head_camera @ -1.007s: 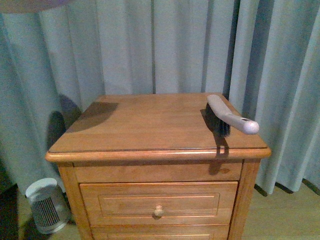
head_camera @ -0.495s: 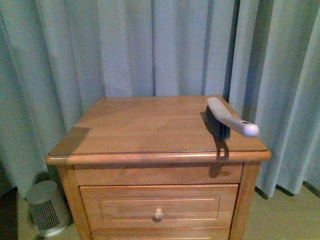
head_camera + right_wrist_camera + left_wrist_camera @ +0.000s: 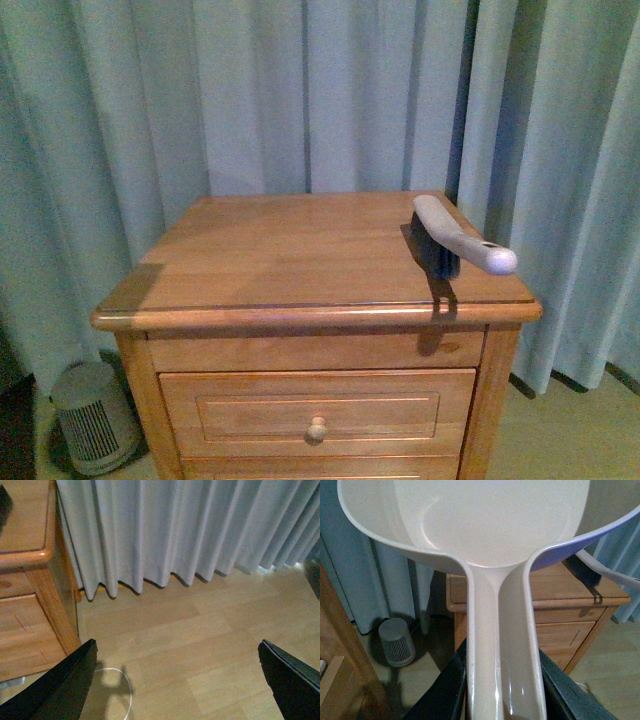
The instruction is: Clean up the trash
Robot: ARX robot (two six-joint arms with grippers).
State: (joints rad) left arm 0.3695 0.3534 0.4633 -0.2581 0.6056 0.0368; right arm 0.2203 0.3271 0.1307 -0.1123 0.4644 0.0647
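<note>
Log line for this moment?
left gripper: shut on dustpan | right gripper: open, empty | brush: on cabinet | trash: not seen

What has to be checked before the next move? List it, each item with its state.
1. Dustpan held by left gripper: ok, its handle sits between the dark fingers.
2. Right gripper free: ok, open over the floor, nothing between its fingers.
3. Trash located: not ok, no paper wad shows in any view.
4. Brush located: ok, it lies near the right edge of the cabinet top.
5. Dustpan empty: cannot tell, the part in view is bare but its front is out of frame.
</note>
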